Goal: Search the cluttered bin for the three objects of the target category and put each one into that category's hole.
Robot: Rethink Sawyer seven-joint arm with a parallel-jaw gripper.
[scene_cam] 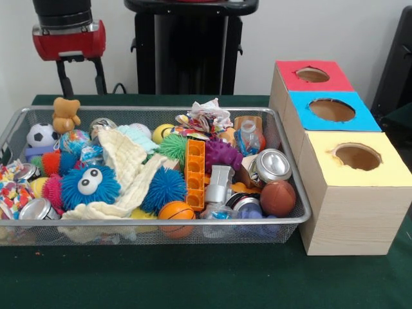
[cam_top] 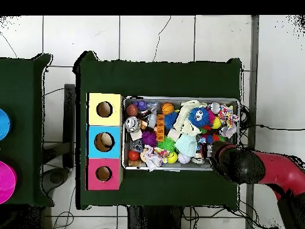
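Note:
The wire mesh bin lies on the green table, full of mixed toys; it also shows in the overhead view. A tan teddy bear sits upright at the bin's far left corner. My gripper hangs open and empty just above and behind the bear, with one finger right over its head. In the overhead view the arm's head covers the gripper. The red-surround hole is the farthest on the wood box, and it shows in the overhead view. No tiger or pale plush shows.
The blue-surround hole and the yellow-surround hole lie nearer the camera. The bin holds a blue puffer ball with eyes, a cream cloth, a small basketball, a soccer ball, a can and an orange block.

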